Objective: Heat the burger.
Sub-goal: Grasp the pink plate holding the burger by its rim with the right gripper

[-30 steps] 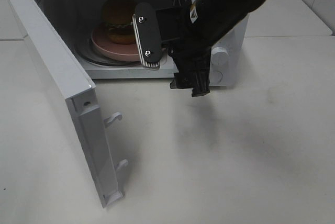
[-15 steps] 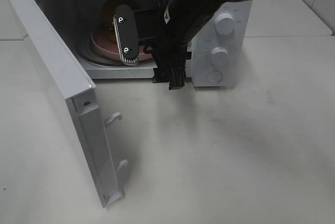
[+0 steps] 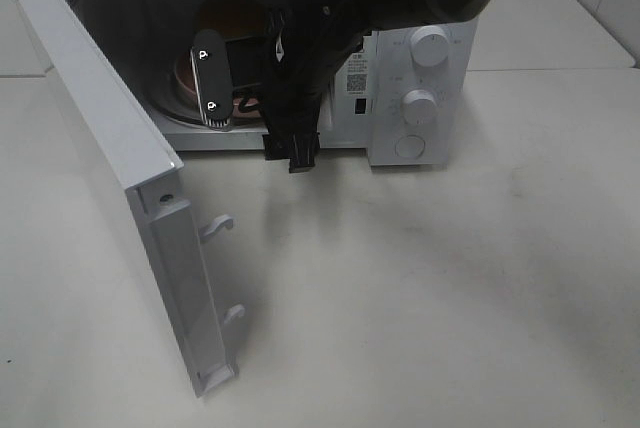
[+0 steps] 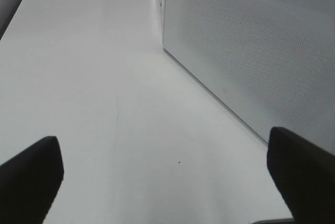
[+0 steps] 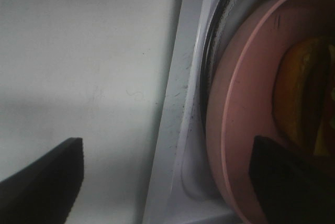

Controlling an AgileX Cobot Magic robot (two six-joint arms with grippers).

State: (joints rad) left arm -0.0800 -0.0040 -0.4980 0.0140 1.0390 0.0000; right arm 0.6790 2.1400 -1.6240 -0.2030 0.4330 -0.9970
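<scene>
1. So the whole setup sits on a plain off-white table (image 3: 450,288), matte, a few faint scuffs, with a seam toward 11 o'clock in the high view.
2. White microwave (image 3: 415,98) takes up the 12 o'clock area, its door (image 3: 120,178) swung wide toward 9 o'clock.
3. Burger (image 3: 232,14) is inside the cavity on a pink plate (image 5: 230,130) on the turntable. Mostly blocked by the arm; only a bit of bun shows.
4. Right gripper (image 3: 255,98) hangs at the cavity mouth, jaws spread wide, holding nothing.
5. Left gripper (image 4: 167,169) is out of the high view; its wrist cam shows the fingers far apart over bare table, nothing between them, beside the perforated side of the microwave.
6. Wrist view of the burger is blurry, just yellow-orange at the edge.
</scene>
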